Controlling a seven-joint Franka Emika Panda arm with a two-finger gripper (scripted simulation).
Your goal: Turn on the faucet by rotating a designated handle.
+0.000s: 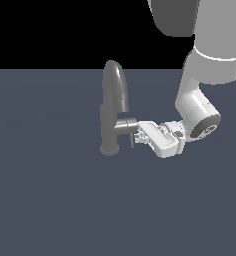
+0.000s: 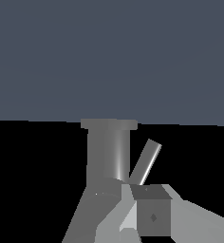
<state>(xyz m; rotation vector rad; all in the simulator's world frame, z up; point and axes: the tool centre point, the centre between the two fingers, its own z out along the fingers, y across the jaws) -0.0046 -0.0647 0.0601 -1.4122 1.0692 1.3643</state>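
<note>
- Faucet (image 1: 112,107) upright on the tabletop (image 1: 50,200), a little left of centre in the exterior view; arched spout at 12 o'clock, flared base at 6.
- Handle (image 1: 126,125) sticking out of the body toward 3 o'clock, level, about halfway up; thin pin (image 1: 132,140) hanging toward 6 o'clock off its outer end.
- Gripper (image 1: 138,136) arriving from 3 o'clock, laid nearly flat, tip right at the handle's end and the pin.
- Jaws: cannot tell whether apart, together or clamped; fingertips too small in the exterior view and mostly cut off in the wrist view.
- Wrist view: faucet body (image 2: 109,152) dead ahead, a slim bright rod (image 2: 146,162) slanting beside it, most likely the pin; one grey finger block (image 2: 152,216) close to its foot. Contact not certain.
- Step in hand, by judgement: getting purchase on the pin and swinging it round the handle's axis.
- To do well: press on the pin itself, not on the cylinder, and as far out along it as possible for leverage.
- Follow an arc about the handle's axis rather than a straight push, else the fingertip slides off the thin rod.
- Keep clear of the spout and body; move slowly, since the pin is slim and easy to slip past.
</note>
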